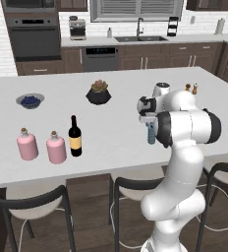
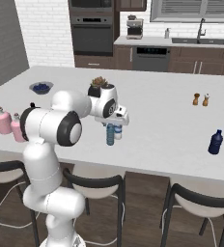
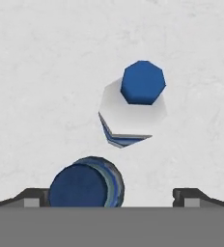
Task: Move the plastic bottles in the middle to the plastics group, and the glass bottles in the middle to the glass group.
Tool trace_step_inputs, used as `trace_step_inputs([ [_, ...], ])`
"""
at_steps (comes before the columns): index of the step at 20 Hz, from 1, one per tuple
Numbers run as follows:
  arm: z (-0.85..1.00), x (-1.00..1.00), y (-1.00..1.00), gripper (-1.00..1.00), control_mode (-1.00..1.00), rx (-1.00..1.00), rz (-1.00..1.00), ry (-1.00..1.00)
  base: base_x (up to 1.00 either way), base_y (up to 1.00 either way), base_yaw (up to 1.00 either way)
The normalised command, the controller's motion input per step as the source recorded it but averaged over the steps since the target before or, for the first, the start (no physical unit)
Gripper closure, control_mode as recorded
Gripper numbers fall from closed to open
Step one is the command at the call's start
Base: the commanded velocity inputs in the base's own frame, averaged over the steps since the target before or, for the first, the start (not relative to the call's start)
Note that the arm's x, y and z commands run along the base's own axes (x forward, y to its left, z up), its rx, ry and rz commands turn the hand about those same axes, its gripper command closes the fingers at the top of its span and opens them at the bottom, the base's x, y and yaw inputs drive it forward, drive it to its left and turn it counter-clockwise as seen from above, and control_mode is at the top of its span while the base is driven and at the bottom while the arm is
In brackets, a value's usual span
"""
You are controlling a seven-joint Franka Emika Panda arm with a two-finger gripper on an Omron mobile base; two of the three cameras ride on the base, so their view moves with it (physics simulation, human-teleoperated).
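Kitchen, rendered; big white marble-look island counter (image 1: 116, 162) runs across the near scene; dark metal stools with pale seats (image 1: 35, 204) tucked under its near edge, another at the right (image 2: 201, 205); dark wood floor below. Far wall is white brick (image 2: 44, 29); dark brown cabinets (image 1: 150, 59) along it under a light countertop; built-in black oven (image 1: 32, 39) in a tall unit at far left; dishwasher (image 1: 100, 59) beside it; sink with tall faucet (image 1: 139, 29) under a window with grey blinds (image 1: 135, 9); coffee machine (image 1: 77, 28) on the far counter; grey wall (image 2: 5, 38) at far left; light even and flat.
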Motion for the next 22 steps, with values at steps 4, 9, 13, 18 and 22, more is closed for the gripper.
trace_step_inputs([
  [4, -0.01, -0.03, 0.0, -1.0, -1.0, 0.0, 0.02, 0.0, 0.0, 0.0, 0.0],
  [9, 0.0, -0.17, 0.01, -1.0, -1.0, 0.02, 0.03, 0.0, 0.0, 0.0, 0.0],
  [13, 0.0, -0.23, 0.04, -1.0, -1.0, 0.01, 0.03, 0.0, 0.0, 0.0, 0.0],
  [18, 0.0, -0.09, 0.12, -1.0, -1.0, 0.01, 0.03, 0.0, 0.0, 0.0, 0.0],
  [22, -0.04, 0.03, 0.16, -1.0, -1.0, 0.0, 0.01, 0.0, 0.0, 0.0, 0.0],
])
